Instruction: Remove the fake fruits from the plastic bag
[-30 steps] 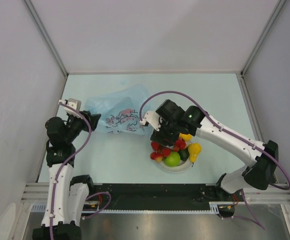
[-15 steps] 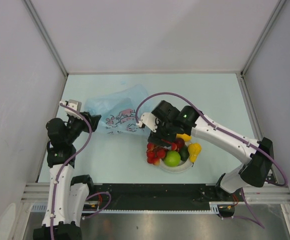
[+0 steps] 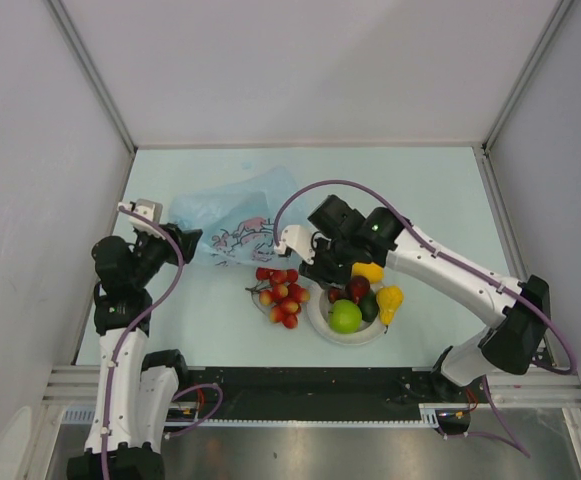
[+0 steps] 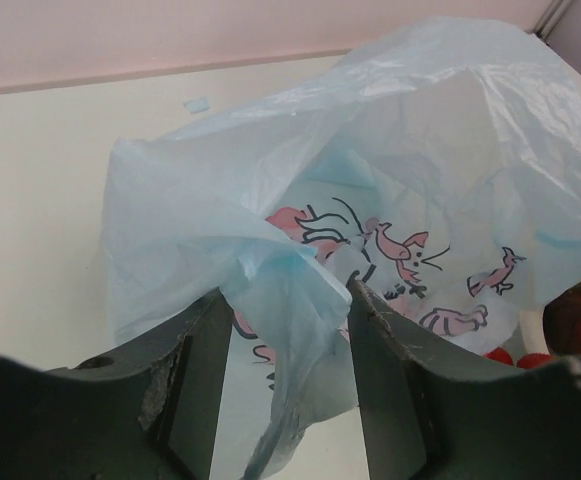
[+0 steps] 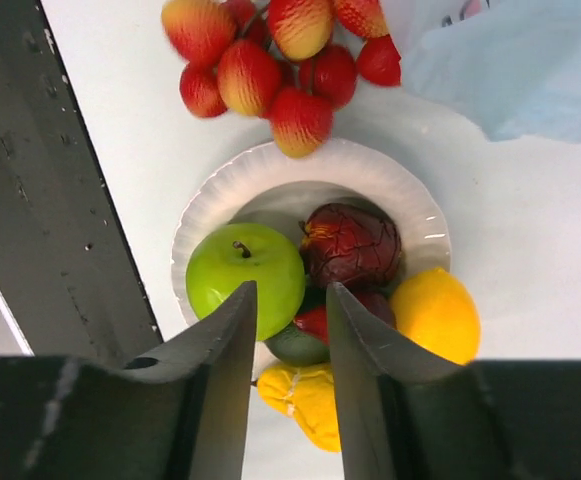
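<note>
Right fingers [image 5: 215,385]: plate [image 5: 410,205] straight beyond tips, green apple [image 5: 245,275] and maroon fruit [image 5: 350,243] on it bar way down. Grapes [image 5: 260,60] farther ahead on surface [image 5: 530,230], just at plate rim; bag [image 5: 510,70] right of them. Bare strip of surface between plate and bag. Left fingers [image 4: 195,370]: bag fold fills gap between them, bag wall blocks ahead; open surface left of tips.
</note>
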{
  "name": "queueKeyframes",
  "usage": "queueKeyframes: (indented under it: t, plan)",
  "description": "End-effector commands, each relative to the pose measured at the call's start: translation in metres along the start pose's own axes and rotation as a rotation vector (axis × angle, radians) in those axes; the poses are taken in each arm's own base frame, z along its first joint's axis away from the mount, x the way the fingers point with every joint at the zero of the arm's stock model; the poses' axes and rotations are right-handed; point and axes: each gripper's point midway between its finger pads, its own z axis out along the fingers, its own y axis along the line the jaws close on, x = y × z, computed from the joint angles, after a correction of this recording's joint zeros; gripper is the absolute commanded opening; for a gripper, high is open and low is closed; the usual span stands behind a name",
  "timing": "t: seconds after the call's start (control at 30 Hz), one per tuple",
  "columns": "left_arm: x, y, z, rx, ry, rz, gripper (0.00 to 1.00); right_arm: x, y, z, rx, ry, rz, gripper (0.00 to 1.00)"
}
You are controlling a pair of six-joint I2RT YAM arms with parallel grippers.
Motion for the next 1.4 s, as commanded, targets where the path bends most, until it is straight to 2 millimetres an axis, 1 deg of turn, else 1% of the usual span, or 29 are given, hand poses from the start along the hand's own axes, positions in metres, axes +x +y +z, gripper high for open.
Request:
queueKeyframes:
  t: [0.0, 0.07, 0.1, 0.13, 0.17, 0.2, 0.23, 0.27, 0.3, 0.33, 0.37, 0.4, 0.43, 0.47, 0.5, 0.53, 0.57, 0.6, 0.67, 0.7, 0.73, 0.83, 0.87, 0.97, 1.13, 1.17, 1.27, 1.33, 1.37]
  plan:
    - [-0.012, 0.004, 0.001, -0.02, -0.039, 0.001, 0.55, -0.045, -0.002, -0.031, 0.019, -0.2, -0.075, 0.41]
    - [-0.015, 0.011, 0.003, -0.052, -0.044, -0.005, 0.59, -0.064, -0.006, -0.036, 0.035, -0.278, -0.091, 0.45]
    - [-0.011, 0.015, 0.007, -0.062, -0.027, -0.019, 0.6, -0.086, -0.008, -0.037, 0.042, -0.356, -0.11, 0.47]
    - [-0.017, 0.018, 0.009, -0.071, -0.031, -0.023, 0.6, -0.104, -0.009, -0.042, 0.04, -0.409, -0.125, 0.47]
    - [-0.019, 0.021, 0.01, -0.09, -0.029, -0.046, 0.61, -0.116, -0.007, -0.032, 0.012, -0.421, -0.137, 0.47]
    - [-0.016, 0.027, 0.015, -0.108, -0.009, -0.075, 0.61, -0.135, 0.004, -0.029, -0.043, -0.464, -0.17, 0.46]
    - [-0.025, 0.029, 0.016, -0.123, -0.019, -0.086, 0.6, -0.145, 0.008, -0.024, -0.071, -0.477, -0.185, 0.45]
    - [-0.026, 0.033, 0.018, -0.14, -0.014, -0.109, 0.61, -0.162, 0.009, -0.01, -0.094, -0.482, -0.193, 0.45]
    - [-0.028, 0.033, 0.019, -0.142, -0.014, -0.116, 0.61, -0.169, 0.014, -0.002, -0.112, -0.481, -0.205, 0.44]
    - [-0.032, 0.034, 0.022, -0.141, -0.013, -0.123, 0.61, -0.177, 0.026, 0.006, -0.133, -0.479, -0.231, 0.43]
    - [-0.033, 0.034, 0.023, -0.139, -0.006, -0.136, 0.61, -0.184, 0.026, 0.027, -0.141, -0.463, -0.244, 0.43]
    - [-0.034, 0.033, 0.024, -0.13, -0.001, -0.143, 0.61, -0.186, 0.024, 0.038, -0.112, -0.438, -0.25, 0.41]
    - [-0.036, 0.033, 0.025, -0.127, 0.001, -0.146, 0.62, -0.189, 0.034, 0.049, -0.123, -0.422, -0.278, 0.4]
    - [-0.037, 0.032, 0.026, -0.123, 0.006, -0.154, 0.61, -0.192, 0.037, 0.057, -0.125, -0.412, -0.298, 0.38]
    - [-0.038, 0.033, 0.026, -0.126, 0.002, -0.157, 0.62, -0.187, 0.038, 0.08, -0.124, -0.369, -0.314, 0.36]
    - [-0.042, 0.032, 0.027, -0.122, -0.003, -0.16, 0.62, -0.187, 0.041, 0.088, -0.127, -0.357, -0.33, 0.36]
    - [-0.044, 0.032, 0.027, -0.123, -0.006, -0.17, 0.62, -0.186, 0.049, 0.098, -0.139, -0.342, -0.348, 0.36]
    - [-0.047, 0.032, 0.028, -0.12, -0.017, -0.167, 0.62, -0.181, 0.046, 0.117, -0.13, -0.306, -0.357, 0.37]
    - [-0.054, 0.03, 0.026, -0.119, -0.036, -0.162, 0.62, -0.182, 0.048, 0.133, -0.106, -0.289, -0.371, 0.41]
    - [-0.056, 0.03, 0.025, -0.118, -0.041, -0.159, 0.62, -0.178, 0.04, 0.142, -0.061, -0.26, -0.377, 0.47]
    - [-0.057, 0.029, 0.024, -0.119, -0.045, -0.157, 0.62, -0.17, 0.039, 0.159, -0.057, -0.221, -0.383, 0.49]
    - [-0.056, 0.025, 0.019, -0.111, -0.049, -0.149, 0.62, -0.159, 0.025, 0.18, -0.001, -0.164, -0.384, 0.51]
    - [-0.055, 0.024, 0.018, -0.108, -0.049, -0.151, 0.62, -0.158, 0.017, 0.182, 0.035, -0.15, -0.389, 0.51]
    - [-0.053, 0.018, 0.014, -0.088, -0.057, -0.155, 0.62, -0.15, 0.007, 0.191, 0.081, -0.115, -0.419, 0.51]
    - [-0.047, 0.011, 0.009, -0.072, -0.064, -0.161, 0.62, -0.137, -0.006, 0.203, 0.119, -0.063, -0.45, 0.5]
    - [-0.046, 0.011, 0.008, -0.072, -0.062, -0.164, 0.62, -0.13, -0.014, 0.207, 0.153, -0.027, -0.458, 0.49]
    - [-0.044, 0.011, 0.007, -0.071, -0.063, -0.167, 0.62, -0.11, -0.02, 0.216, 0.165, 0.065, -0.483, 0.45]
    - [-0.044, 0.009, 0.007, -0.065, -0.062, -0.168, 0.62, -0.094, -0.02, 0.224, 0.139, 0.123, -0.479, 0.45]
    - [-0.045, 0.009, 0.007, -0.066, -0.063, -0.167, 0.62, -0.092, -0.018, 0.227, 0.122, 0.125, -0.476, 0.45]
